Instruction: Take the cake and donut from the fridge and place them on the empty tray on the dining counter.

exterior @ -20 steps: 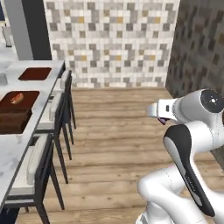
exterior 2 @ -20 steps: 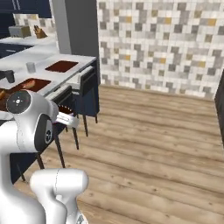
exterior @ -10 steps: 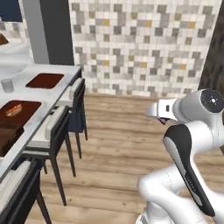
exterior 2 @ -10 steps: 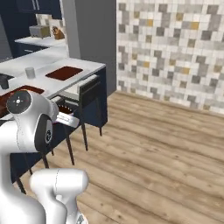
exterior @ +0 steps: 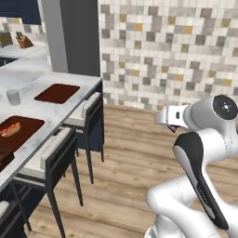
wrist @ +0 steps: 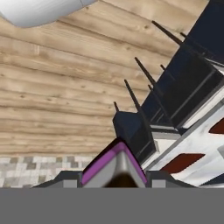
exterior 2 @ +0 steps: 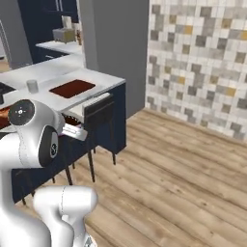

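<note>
Purple-edged cake slice between the tool (wrist: 114,175) fingertips

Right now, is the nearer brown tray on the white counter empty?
No. The nearer tray holds an orange hot-dog-like food; the farther tray is bare.

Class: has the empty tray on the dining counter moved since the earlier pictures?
No. The tray keeps its place near the end of the dining counter. The whole view shifted, so the camera moved, not the tray.
</note>
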Controlling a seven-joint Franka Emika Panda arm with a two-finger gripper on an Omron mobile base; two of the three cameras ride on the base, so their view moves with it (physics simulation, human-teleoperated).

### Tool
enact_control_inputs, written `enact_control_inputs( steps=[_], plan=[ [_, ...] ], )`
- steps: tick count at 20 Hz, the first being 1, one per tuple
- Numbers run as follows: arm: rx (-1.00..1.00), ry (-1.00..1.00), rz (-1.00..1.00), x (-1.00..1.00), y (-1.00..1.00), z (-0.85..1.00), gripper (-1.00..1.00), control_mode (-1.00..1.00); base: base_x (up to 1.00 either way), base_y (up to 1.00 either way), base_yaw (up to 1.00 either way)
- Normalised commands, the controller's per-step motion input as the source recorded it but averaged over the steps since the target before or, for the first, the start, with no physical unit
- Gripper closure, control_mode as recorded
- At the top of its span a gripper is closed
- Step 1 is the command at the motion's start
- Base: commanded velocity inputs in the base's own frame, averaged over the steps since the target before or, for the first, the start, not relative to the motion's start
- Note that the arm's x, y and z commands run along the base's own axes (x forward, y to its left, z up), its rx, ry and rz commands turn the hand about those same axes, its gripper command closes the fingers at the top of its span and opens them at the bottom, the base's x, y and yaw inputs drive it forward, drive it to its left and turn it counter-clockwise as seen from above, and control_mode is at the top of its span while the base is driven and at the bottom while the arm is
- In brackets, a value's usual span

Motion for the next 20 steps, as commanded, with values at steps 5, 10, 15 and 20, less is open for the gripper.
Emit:
enact_control_inputs(
  steps=[5, 10, 15, 20],
  plan=[
    [0.00, 0.00, 0.00, 0.00, 0.00, 0.00, 1.00, 1.00, 0.49, -0.56, 0.27],
    [0.00, 0.00, 0.00, 0.00, 0.00, 0.00, 1.00, 1.00, 0.55, -0.51, 0.28],
    [0.00, 0.00, 0.00, 0.00, 0.00, 0.00, 1.00, 1.00, 0.62, -0.44, 0.27],
    [0.00, 0.00, 0.00, 0.00, 0.00, 0.00, 1.00, 1.00, 0.58, -0.22, 0.24]
  ],
)
